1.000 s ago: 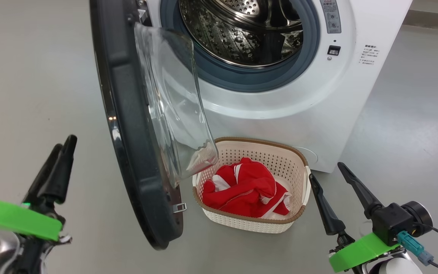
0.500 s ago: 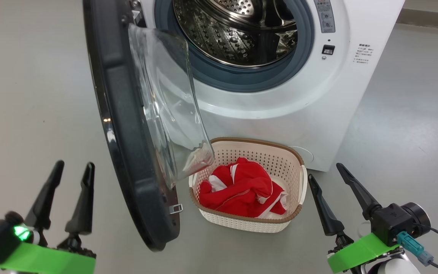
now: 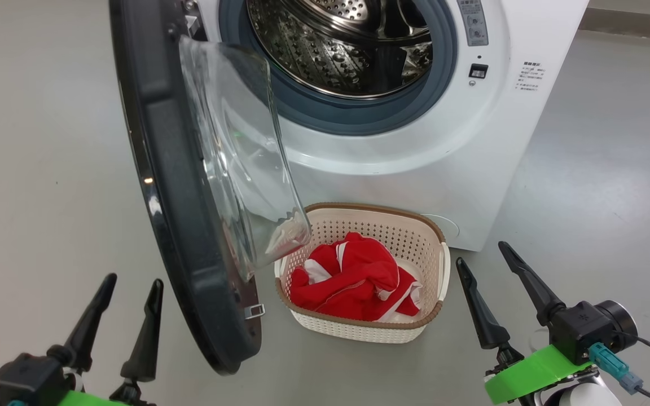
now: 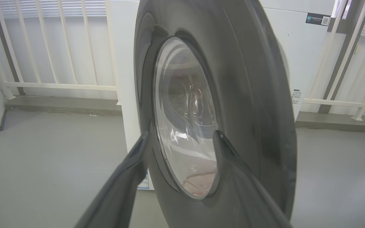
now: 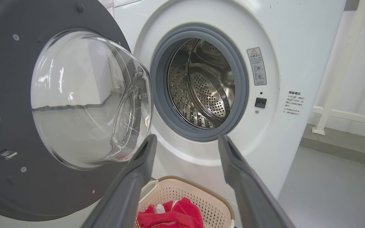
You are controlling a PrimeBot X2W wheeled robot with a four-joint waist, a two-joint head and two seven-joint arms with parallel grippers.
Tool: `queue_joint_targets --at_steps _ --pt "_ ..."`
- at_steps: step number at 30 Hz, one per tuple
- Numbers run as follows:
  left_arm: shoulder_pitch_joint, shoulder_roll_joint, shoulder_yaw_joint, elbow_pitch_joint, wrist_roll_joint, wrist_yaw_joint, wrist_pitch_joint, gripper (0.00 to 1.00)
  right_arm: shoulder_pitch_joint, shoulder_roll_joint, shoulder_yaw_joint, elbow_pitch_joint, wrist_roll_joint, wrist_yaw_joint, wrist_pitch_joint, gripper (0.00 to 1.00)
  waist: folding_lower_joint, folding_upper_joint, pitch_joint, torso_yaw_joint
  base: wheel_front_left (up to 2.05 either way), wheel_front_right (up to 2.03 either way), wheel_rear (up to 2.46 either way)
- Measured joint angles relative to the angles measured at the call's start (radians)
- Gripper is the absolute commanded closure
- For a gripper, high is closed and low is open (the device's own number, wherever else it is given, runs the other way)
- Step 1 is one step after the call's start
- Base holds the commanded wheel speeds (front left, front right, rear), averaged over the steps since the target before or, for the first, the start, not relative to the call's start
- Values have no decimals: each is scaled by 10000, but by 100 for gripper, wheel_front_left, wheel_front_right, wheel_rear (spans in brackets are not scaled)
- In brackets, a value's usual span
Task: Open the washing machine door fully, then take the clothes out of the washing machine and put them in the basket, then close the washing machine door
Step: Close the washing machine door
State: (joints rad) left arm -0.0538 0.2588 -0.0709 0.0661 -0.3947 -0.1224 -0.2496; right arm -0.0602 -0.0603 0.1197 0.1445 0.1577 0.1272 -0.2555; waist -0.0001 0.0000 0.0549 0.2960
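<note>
Door: the washing machine door (image 3: 172,186) stands wide open on its far-left hinge and edge-on to my head view, so the mouth is free to reach; its glass bowl (image 3: 240,152) bulges right, over the basket's left rim
Drum: the drum (image 3: 336,51) of the washing machine (image 3: 415,169) shows bare perforated steel wherever I can see in; I judge the emptying done
Clothes: the clothes (image 3: 353,279) are a red heap with white stripes in the basket, bunched towards its near-left
Basket: the basket (image 3: 359,207) sits on the floor (image 3: 48,141) close in front of the machine, below the mouth; I judge it is there so garments travel a short way
Left jaws: my left gripper (image 3: 135,280) is spread with nothing between the fingers; it is near-left of the door, facing its black outer side and apart from it; my wrist view looks between the fingers at the window, so I judge I am lined up to push it shut
Right jaws: my right gripper (image 3: 481,252) is spread and empty, just right of the basket, not touching it and well right of the door; I judge it is parked clear of the swing
Watch: I cannot tell whether the bowl clears the basket's rim on closing
</note>
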Motion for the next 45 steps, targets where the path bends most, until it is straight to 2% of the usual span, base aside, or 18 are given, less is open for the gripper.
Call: queue_joint_targets --at_steps 10,35,36,37,41,45 --pt "377 -537 215 -128 276 0 0 0 0 29 -71 -25 0 0 0 0 1 0 40 22 0 0 0" --pt "377 -865 380 65 988 -13 0 0 0 15 -42 -13 0 0 0 0 1 0 79 116 0 0 0" --pt "377 -878 414 186 984 -10 0 53 0 15 -35 -10 0 0 0 0 1 0 59 114 0 0 0" --pt "377 -878 430 299 965 -12 6 98 0 17 -25 -6 0 0 0 0 1 0 38 110 0 0 0" --pt "358 -1020 662 437 412 -2 186 100 2 17 -25 4 0 0 0 0 1 0 -37 113 0 0 0" --pt "261 -1346 869 487 -1150 -10 945 100 46 21 -25 6 12 0 0 0 1 0 -140 141 0 0 0"
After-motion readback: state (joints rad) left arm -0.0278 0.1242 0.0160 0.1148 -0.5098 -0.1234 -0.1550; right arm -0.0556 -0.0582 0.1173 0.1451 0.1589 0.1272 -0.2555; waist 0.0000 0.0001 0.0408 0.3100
